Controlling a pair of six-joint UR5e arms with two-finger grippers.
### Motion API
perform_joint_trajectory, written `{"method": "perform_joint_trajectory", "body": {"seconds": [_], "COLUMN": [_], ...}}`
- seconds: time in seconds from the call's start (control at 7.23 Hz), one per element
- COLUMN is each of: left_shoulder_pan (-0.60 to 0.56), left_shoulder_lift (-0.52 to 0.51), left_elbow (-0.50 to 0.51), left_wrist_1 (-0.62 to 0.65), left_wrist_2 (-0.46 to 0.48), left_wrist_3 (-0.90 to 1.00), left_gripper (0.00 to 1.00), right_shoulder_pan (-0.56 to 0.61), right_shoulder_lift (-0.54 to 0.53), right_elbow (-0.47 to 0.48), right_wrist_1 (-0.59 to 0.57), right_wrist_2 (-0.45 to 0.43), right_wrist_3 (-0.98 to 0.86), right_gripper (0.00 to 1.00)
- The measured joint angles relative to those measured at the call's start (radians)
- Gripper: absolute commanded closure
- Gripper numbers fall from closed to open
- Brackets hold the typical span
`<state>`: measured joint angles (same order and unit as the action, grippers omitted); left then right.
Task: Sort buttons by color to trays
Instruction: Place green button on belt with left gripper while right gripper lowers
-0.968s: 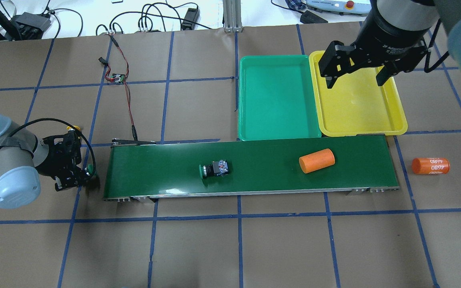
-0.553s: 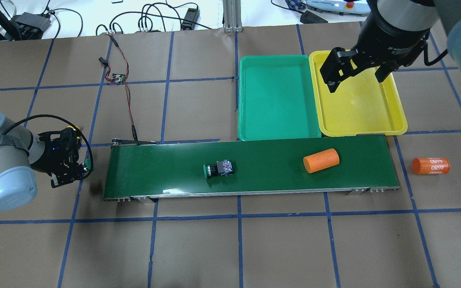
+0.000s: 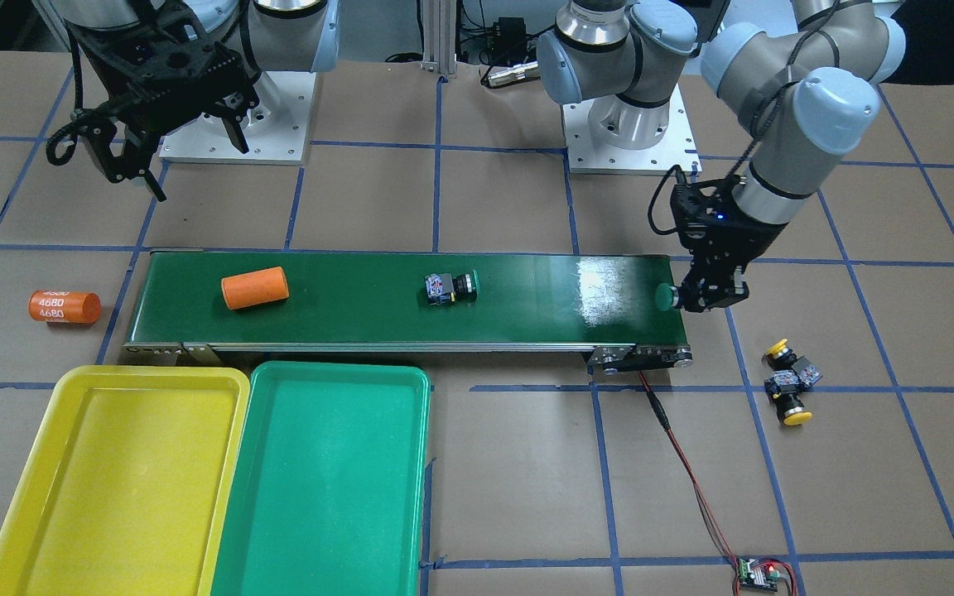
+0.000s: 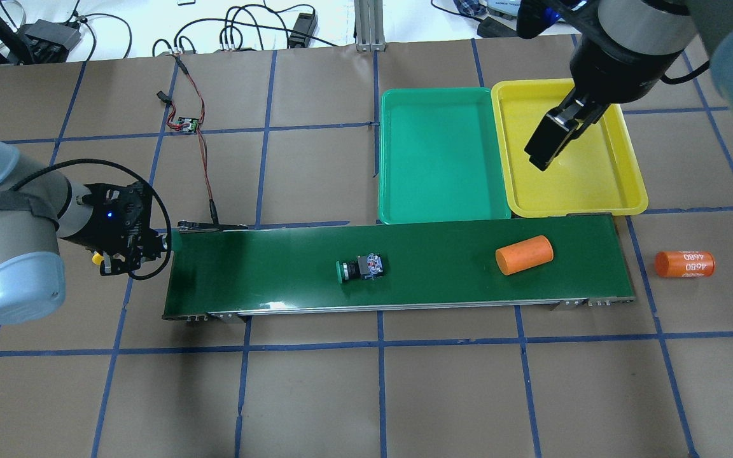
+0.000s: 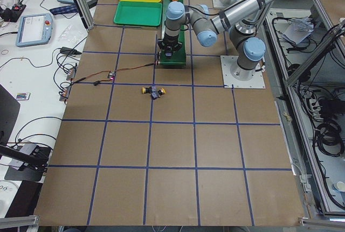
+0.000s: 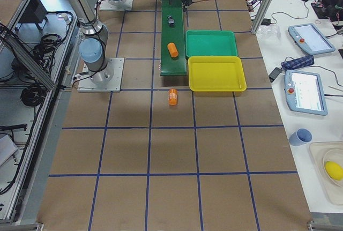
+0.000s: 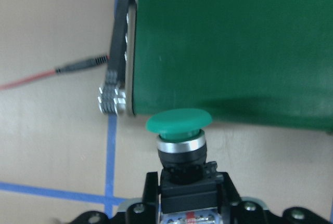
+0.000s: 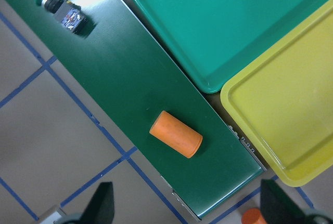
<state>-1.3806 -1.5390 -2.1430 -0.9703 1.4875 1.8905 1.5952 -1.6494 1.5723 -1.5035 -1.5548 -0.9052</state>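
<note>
At the left end of the long dark-green conveyor belt (image 4: 265, 273), your left gripper (image 3: 705, 294) is clenched on the black body of a green-capped push-button (image 7: 179, 130). Its cap points toward the belt and sits just at the belt's end. Midway along the belt a second green-capped push-button (image 4: 361, 268) lies on its side, cap to the left. Further right on the belt you have a plain orange cylinder (image 4: 524, 255), also lying down. Another orange cylinder printed 4680 (image 4: 684, 263) rests on the brown paper-covered table (image 4: 404, 394) off the belt's right end. Two yellow-capped push-buttons (image 3: 790, 382) lie on the table near the left gripper, bodies touching. On the far side of the belt's right half, the shallow green plastic tray (image 4: 382, 159) and the shallow yellow plastic tray (image 4: 634, 184) sit side by side, touching. Your right gripper (image 3: 187, 157) hangs high over the right end of the scene, fingers spread wide, grasping nothing.
</note>
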Motion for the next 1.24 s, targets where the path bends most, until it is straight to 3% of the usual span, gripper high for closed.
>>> {"method": "perform_joint_trajectory", "body": {"seconds": [0.28, 0.41, 0.55, 0.97, 1.24], "left_shoulder_pan": [-0.159, -0.186, -0.196, -0.195, -0.14], "left_shoulder_lift": [-0.027, -0.036, -0.047, -0.064, -0.04], "left_elbow": [-0.002, -0.008, -0.008, -0.007, 0.034], "left_wrist_1": [-0.003, 0.001, 0.008, 0.022, 0.017], "left_wrist_2": [0.052, 0.059, 0.061, 0.063, 0.066], "left_wrist_3": [-0.083, -0.102, -0.11, -0.182, -0.233], "left_gripper": [0.99, 0.75, 0.09, 0.03, 0.03], "right_shoulder_pan": [0.0, -0.001, -0.004, -0.01, -0.011], "right_shoulder_lift": [-0.005, -0.009, -0.019, -0.074, -0.083], "right_elbow": [0.011, 0.032, 0.062, 0.18, 0.27], "right_wrist_1": [0.035, 0.036, 0.031, 0.015, -0.1], "right_wrist_2": [-0.006, -0.004, 0.0, -0.007, -0.007], "right_wrist_3": [-0.101, -0.112, -0.117, -0.253, -0.344], "right_gripper": [0.0, 0.0, 0.0, 0.0, 0.0]}}
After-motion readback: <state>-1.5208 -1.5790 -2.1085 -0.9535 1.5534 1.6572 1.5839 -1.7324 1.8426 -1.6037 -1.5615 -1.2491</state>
